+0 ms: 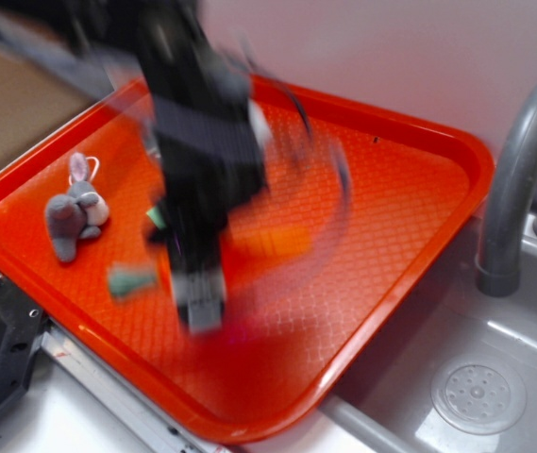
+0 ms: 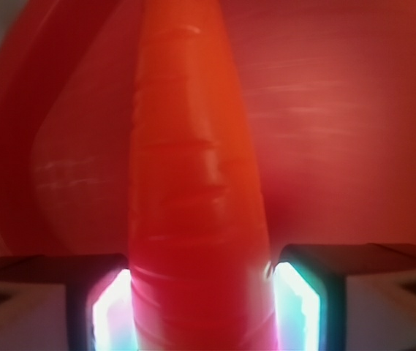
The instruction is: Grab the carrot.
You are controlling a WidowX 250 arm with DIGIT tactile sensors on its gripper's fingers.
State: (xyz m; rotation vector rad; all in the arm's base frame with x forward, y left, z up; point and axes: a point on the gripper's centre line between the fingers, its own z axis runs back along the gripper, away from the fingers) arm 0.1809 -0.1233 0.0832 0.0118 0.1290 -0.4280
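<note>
1. The orange plastic tray (image 1: 410,236) lies just left of the grey curved faucet (image 1: 513,179).
2. On the tray, the small grey plush rabbit (image 1: 75,215) sits near its left edge.
3. The carrot's green top is over the tray, right of and nearer than the rabbit.
4. The black robot gripper (image 2: 200,307) stands over the tray's middle, right of the green top.
5. The glossy orange plastic toy carrot (image 2: 193,205) sits between the gripper's pads (image 2: 295,300), touching both.

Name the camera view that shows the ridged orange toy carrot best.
The wrist view: the glossy orange ridged plastic carrot fills the frame, standing between the hand's fingers. In the exterior view, only a motion-blurred orange smear shows beside the arm.
</note>
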